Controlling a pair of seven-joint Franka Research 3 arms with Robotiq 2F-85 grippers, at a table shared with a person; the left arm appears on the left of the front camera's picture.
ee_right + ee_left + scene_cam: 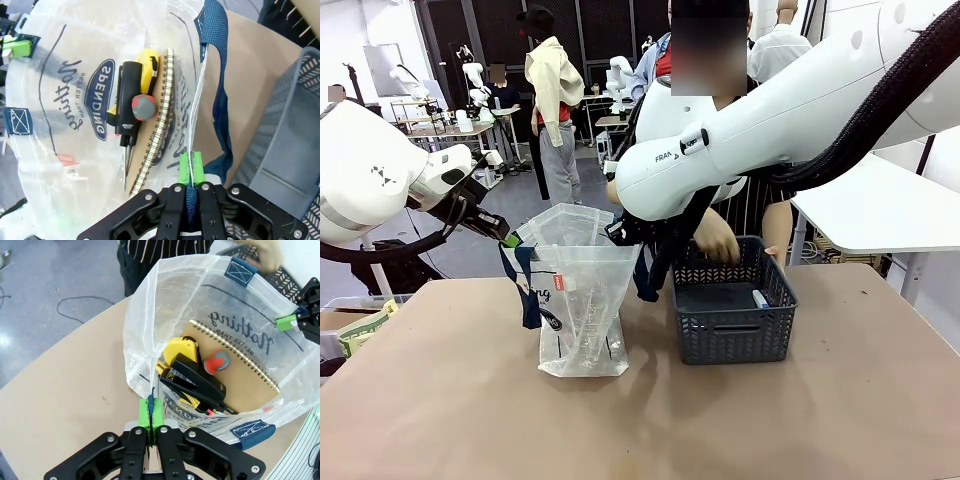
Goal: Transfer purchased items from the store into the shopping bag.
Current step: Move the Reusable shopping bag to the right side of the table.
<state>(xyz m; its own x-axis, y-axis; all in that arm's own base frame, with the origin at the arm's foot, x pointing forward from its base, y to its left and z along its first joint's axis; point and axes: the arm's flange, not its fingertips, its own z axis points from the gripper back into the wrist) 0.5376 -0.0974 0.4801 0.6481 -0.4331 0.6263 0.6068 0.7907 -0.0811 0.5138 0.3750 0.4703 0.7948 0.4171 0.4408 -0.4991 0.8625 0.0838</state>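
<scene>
While the bag stands open on the worktop, the left tool is pressed together on its rim. The right tool pinches the opposite rim at a navy strap. Inside the bag, just beyond the left tool's pads, lie a spiral notebook, a yellow item, a black item and a red-and-grey ball. Beside the right tool stands the grey basket. It holds a blue-ended item, and a person's hand reaches in.
</scene>
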